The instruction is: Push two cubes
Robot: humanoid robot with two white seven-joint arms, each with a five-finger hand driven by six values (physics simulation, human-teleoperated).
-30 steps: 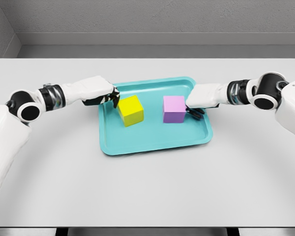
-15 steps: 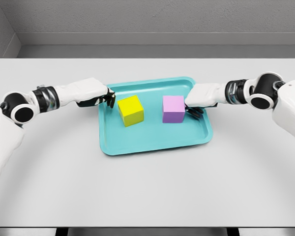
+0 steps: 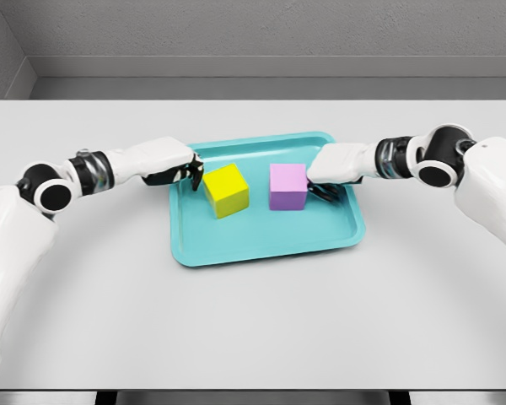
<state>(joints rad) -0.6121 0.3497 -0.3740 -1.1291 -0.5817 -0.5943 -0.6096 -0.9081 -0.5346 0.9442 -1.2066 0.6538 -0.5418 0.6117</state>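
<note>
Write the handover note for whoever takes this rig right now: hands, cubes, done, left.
Left hand: fingers curled, holding nothing, at the yellow cube's left side.
Right hand: curled too, at the right face of the purple cube.
Both cubes sit upright in the teal tray on the grey table, a gap between them.
Done: both hands placed at the cubes' outer sides.
Left: probably keep pushing inward until they meet.
</note>
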